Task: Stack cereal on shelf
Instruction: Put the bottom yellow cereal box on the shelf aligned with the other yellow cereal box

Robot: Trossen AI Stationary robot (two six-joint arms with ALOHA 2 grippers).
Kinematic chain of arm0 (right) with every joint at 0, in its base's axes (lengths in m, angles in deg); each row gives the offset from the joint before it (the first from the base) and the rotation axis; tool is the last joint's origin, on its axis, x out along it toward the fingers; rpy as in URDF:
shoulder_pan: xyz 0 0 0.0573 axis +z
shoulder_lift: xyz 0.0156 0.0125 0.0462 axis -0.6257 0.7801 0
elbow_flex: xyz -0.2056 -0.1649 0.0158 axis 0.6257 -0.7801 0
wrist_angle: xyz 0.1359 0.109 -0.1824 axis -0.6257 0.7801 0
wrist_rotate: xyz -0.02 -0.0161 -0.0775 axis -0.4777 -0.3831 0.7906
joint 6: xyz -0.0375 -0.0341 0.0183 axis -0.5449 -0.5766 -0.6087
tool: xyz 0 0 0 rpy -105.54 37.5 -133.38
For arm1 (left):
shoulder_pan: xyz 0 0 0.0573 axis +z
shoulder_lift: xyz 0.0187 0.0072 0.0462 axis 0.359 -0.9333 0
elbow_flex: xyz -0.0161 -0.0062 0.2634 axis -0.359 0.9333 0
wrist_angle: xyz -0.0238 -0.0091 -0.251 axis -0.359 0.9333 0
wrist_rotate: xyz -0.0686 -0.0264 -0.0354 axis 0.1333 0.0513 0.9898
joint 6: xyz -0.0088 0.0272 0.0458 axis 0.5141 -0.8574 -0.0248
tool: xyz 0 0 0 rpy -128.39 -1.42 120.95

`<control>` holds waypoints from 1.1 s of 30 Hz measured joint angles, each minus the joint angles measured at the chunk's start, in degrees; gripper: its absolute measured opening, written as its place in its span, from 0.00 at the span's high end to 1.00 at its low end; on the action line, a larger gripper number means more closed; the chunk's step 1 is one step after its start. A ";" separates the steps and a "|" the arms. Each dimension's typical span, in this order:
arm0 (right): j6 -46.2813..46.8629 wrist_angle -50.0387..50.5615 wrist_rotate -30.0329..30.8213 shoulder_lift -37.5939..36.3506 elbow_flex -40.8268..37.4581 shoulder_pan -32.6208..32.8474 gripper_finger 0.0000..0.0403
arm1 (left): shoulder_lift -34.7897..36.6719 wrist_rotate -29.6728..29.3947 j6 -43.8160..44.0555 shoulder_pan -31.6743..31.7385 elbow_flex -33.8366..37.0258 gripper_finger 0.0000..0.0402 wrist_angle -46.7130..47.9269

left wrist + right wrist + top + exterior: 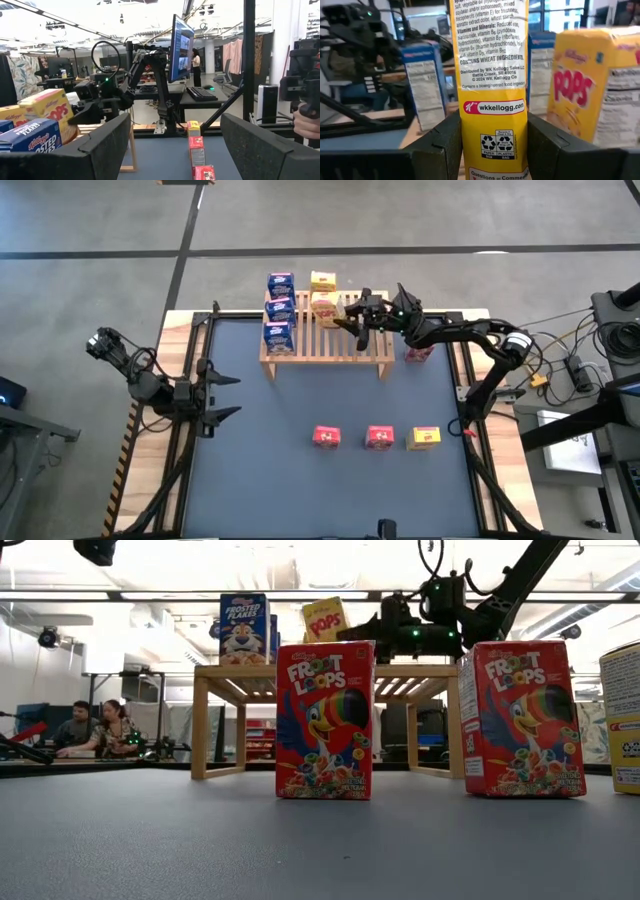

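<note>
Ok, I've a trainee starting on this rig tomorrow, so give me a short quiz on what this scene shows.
1. How many blue boxes stand on the shelf?
2. True or false: the left gripper is holding a box.
3. The right gripper is shut on a box of which colour? A red, B yellow, C blue.

Key:
1. Three.
2. False: it waits open at the table's left edge, holding nothing.
3. B: the yellow box sits between its fingers, over the shelf.
</note>
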 joint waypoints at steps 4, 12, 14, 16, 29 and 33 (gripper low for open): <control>0.67 -4.45 -1.01 0.00 -1.26 0.50 0.61 | 0.00 0.02 0.00 0.01 0.00 0.27 0.02; 1.33 -12.22 -1.33 0.00 -4.74 0.96 0.61 | 0.00 0.02 -0.11 0.00 0.00 0.27 0.02; 0.80 -12.26 -1.51 0.00 -4.78 1.35 0.61 | 0.00 0.02 -0.16 0.00 0.00 0.27 0.02; -0.03 -12.63 -1.88 0.00 -4.78 1.92 0.61 | -0.02 0.02 -0.22 0.00 0.00 0.27 0.02; 2.07 -19.04 -2.68 5.55 -3.55 1.83 0.61 | -0.02 0.11 -0.28 0.00 0.00 0.27 0.00; 2.82 -19.21 -4.23 7.95 -1.31 1.59 0.61 | 0.00 0.11 -0.28 0.00 0.00 0.27 0.02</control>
